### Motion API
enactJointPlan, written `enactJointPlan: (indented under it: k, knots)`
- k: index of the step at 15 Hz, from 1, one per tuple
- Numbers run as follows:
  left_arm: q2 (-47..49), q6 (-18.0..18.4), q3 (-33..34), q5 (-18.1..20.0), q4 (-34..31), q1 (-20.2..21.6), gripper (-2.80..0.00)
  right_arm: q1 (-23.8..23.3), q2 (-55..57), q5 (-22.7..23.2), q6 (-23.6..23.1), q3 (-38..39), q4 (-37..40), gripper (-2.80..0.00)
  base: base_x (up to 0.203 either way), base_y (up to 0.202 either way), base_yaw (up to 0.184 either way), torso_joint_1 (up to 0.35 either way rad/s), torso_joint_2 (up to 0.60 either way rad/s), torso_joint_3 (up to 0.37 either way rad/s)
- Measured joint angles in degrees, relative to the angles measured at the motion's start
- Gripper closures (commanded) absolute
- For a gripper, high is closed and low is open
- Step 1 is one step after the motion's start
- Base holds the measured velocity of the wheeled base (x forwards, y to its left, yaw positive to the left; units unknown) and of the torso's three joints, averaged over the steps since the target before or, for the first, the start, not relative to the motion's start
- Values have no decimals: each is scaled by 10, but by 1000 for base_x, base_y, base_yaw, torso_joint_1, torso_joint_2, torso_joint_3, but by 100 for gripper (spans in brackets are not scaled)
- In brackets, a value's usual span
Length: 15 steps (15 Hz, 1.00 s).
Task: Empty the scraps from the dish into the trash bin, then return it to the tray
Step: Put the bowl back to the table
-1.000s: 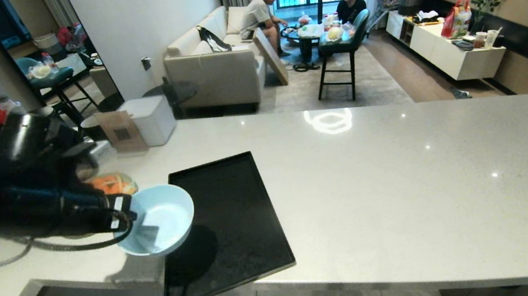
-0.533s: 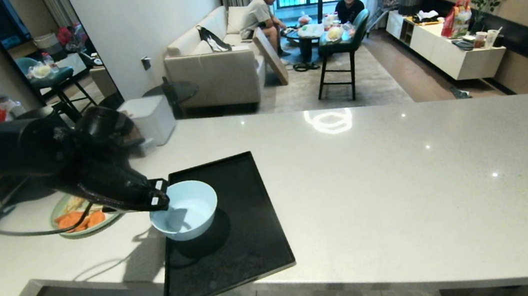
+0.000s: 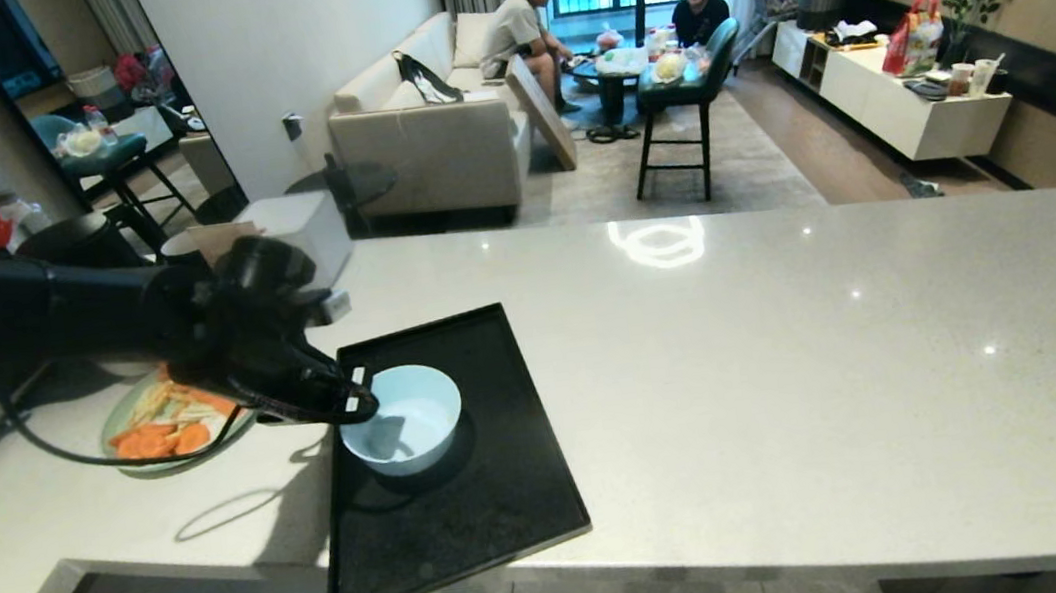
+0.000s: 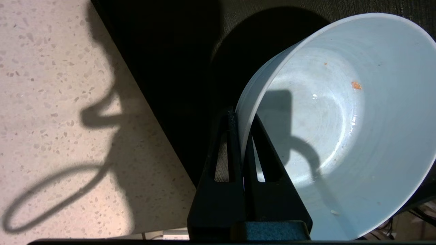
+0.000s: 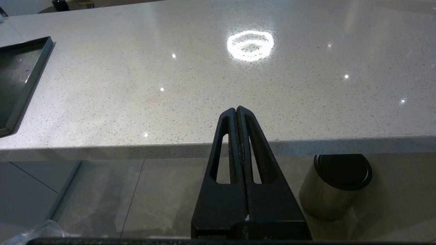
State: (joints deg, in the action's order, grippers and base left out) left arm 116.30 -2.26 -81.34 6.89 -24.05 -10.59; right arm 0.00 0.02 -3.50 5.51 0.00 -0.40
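Pale-blue dish over black tray

No words, numbers or brand names can be read anywhere in these views. The brown cardboard piece standing at the far left of the bench is mostly hidden behind the robot's arm, and nothing printed on it shows. The red bag on the white cabinet far right carries coloured print (too small to make out as letters).
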Motion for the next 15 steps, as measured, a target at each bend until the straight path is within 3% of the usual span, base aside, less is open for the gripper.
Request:
enactJointPlan:
  k: [15]
  knots:
    - [51, -8, -39, 1, 3, -18, 0, 0, 0, 0, 0, 0, 0, 0, 0, 0, 0, 0, 0, 0]
